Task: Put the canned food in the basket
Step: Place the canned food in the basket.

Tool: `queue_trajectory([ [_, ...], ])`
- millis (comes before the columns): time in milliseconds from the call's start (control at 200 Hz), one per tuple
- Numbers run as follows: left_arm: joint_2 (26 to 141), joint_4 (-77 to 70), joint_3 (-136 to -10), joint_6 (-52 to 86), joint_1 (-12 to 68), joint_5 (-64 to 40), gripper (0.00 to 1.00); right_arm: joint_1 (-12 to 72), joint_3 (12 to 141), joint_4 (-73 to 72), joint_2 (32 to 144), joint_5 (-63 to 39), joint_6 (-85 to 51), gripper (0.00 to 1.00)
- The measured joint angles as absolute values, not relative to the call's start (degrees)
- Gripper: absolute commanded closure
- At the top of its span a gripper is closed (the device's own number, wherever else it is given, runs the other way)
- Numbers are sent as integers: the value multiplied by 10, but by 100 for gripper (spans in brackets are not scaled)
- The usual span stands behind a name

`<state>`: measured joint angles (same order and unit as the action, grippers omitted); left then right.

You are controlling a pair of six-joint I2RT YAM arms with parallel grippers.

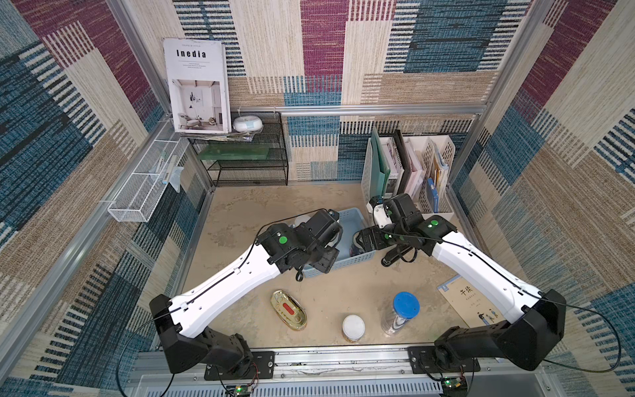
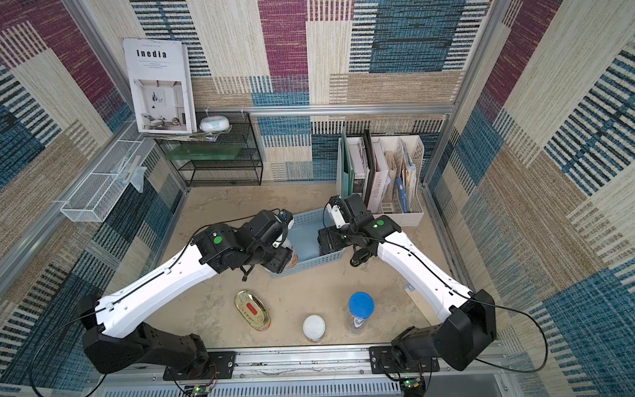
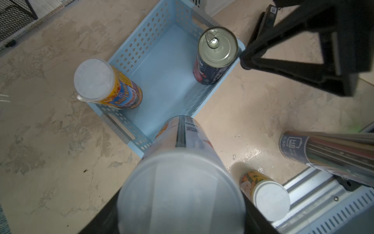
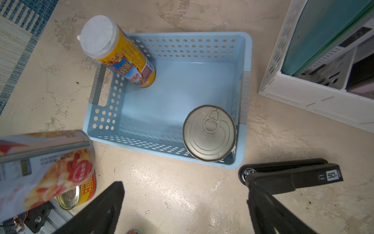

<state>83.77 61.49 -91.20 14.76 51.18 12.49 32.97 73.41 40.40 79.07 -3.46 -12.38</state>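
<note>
Gripping pink can with left gripper, tilted by basket corner. Holding right gripper wide, empty, beside basket

Blue-lidded clear jar upright; booklet flat nearby; white file holder, black mesh shelf at back.

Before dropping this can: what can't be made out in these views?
- Both top views: much of the basket inside, hidden under the arms.
- Left wrist view: the left fingers, mostly behind the pink can they hold.
- Right wrist view: gold tin, half covered by that can.
- Left wrist view: jar, blurred, cut by the edge.
</note>
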Motion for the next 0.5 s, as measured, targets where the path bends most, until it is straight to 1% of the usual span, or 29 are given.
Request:
queue_trajectory([
  [215, 902, 602, -936, 122, 469, 107, 64, 330, 734, 404, 793, -32, -124, 1],
  [496, 929, 552, -881, 113, 421, 106, 65, 330, 722, 395, 794, -37, -117, 1],
])
